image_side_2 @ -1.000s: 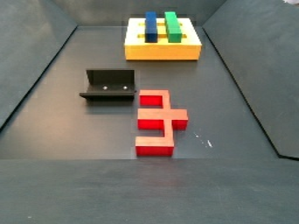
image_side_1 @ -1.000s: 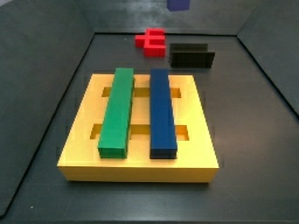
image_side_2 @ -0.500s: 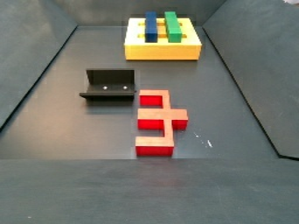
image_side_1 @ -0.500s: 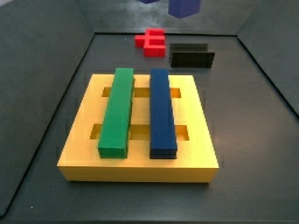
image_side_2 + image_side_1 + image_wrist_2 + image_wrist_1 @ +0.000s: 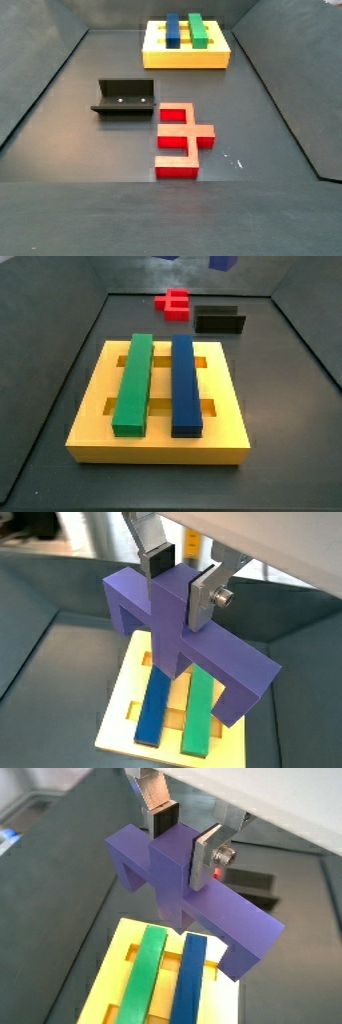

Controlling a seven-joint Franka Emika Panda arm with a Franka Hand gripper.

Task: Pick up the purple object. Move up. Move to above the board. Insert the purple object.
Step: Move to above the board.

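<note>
Gripper (image 5: 182, 838) is clamped on the purple object (image 5: 187, 898), which hangs high above the yellow board (image 5: 127, 727). Over the past second I've watched that piece drift across the top of a side view (image 5: 225, 262), so I judge I've carried it over the board and now hold it still.

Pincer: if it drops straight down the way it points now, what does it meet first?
The pincer is shut on the purple object, high above the board. Straight down, the purple object would probably meet the green bar or the blue bar first; depth is unclear.
</note>
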